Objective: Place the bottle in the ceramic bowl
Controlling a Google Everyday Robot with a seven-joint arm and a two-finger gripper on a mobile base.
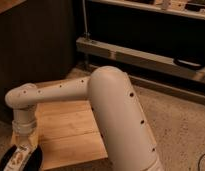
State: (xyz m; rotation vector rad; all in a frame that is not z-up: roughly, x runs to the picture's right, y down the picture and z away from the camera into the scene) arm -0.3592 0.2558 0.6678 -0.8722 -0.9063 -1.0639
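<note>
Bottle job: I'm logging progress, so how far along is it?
Done: the gripper has the small white plastic bottle at the round dark ceramic bowl, on the wooden table's corner. In hand: releasing it. Left: withdrawal; whether it rests inside is unclear.

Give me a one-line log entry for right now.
phase: placing | end effector: bottom left, over ceramic bowl | bottle: at bowl, under end effector | bowl: on wooden table corner

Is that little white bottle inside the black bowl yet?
Over it: the bottle overlaps the ceramic bowl, under the gripper. Whether it rests inside, cannot tell.
</note>
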